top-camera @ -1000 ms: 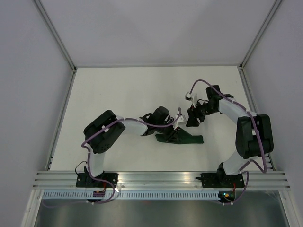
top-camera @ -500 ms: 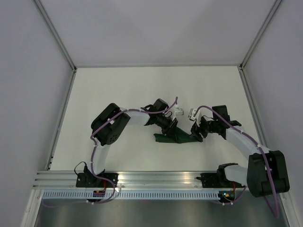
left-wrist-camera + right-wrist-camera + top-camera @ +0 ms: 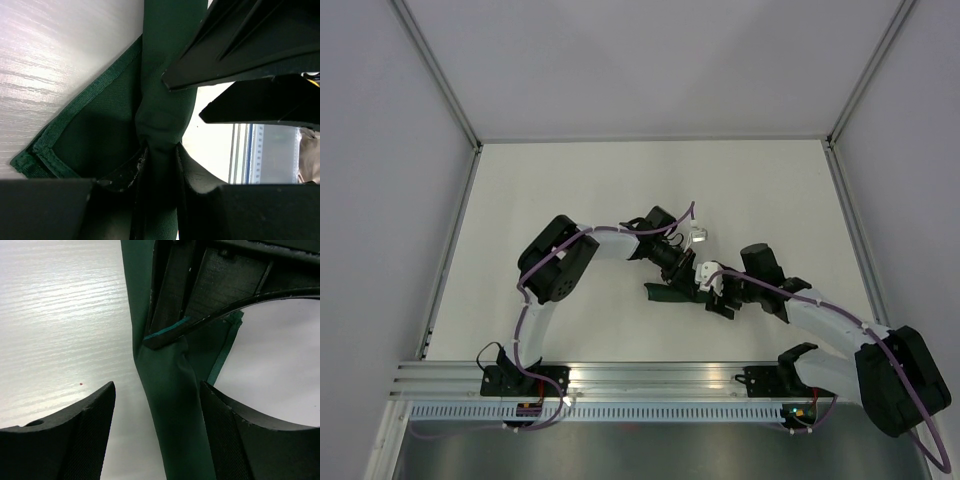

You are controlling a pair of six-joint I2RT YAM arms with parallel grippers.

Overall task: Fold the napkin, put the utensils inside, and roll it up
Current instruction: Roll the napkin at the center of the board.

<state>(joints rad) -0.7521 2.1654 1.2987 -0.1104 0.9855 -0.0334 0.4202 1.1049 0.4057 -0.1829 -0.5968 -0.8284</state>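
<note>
The left gripper (image 3: 159, 156) is pinching the rolled dark green napkin (image 3: 167, 65); the right gripper (image 3: 157, 410), fingers (image 3: 65, 440) spread, is straddling it just rightward. Rolling seems underway; next, the right should be closing.

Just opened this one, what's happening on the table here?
Two arms are working on the dark green napkin, which lies bunched into a narrow roll near the middle of the table. The left hand is pinched shut on the cloth. The right hand is open, its fingers straddling the roll without gripping it. No fork is visible; it may be inside the cloth.
</note>
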